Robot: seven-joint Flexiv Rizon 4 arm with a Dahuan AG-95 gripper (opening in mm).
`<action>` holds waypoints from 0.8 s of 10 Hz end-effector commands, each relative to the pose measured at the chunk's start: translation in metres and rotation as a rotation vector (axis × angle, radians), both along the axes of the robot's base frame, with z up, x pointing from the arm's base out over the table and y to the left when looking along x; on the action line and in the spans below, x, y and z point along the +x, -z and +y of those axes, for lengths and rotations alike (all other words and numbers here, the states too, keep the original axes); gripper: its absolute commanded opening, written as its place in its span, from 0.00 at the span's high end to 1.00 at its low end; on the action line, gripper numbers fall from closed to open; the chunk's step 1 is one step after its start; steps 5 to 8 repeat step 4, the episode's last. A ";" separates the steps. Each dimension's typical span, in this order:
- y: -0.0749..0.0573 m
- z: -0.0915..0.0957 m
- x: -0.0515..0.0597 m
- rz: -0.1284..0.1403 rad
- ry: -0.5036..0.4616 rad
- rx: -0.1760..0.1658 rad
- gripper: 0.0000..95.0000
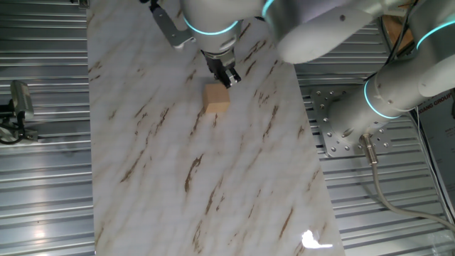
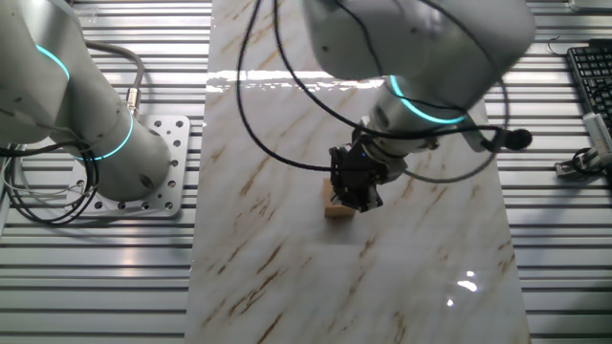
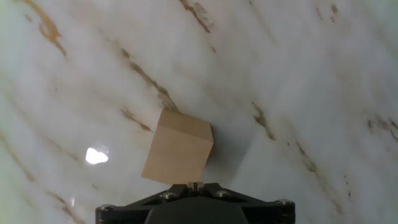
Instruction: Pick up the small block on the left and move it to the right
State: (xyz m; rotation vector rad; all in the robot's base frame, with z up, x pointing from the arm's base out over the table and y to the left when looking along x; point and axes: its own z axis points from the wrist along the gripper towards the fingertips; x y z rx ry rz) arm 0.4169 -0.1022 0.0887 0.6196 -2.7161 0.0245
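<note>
A: What's filling the views?

B: The arm (image 1: 334, 28) is reaching over the marble table (image 1: 234, 192), with its base (image 2: 115, 162) sitting beside it.

A: And the gripper?

B: The gripper (image 1: 226, 76) is hanging just above the block (image 1: 216, 99); its fingers are closed.

A: The block?

B: It's sitting on the table near the middle, and showing just ahead of the gripper in the hand view (image 3: 179, 149).

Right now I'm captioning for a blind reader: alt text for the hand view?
A small tan wooden block sits on a marble-patterned table, just beyond the dark end effector at the frame's bottom edge.
</note>
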 end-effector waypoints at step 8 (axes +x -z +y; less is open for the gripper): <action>-0.001 0.000 -0.001 0.034 0.002 0.058 1.00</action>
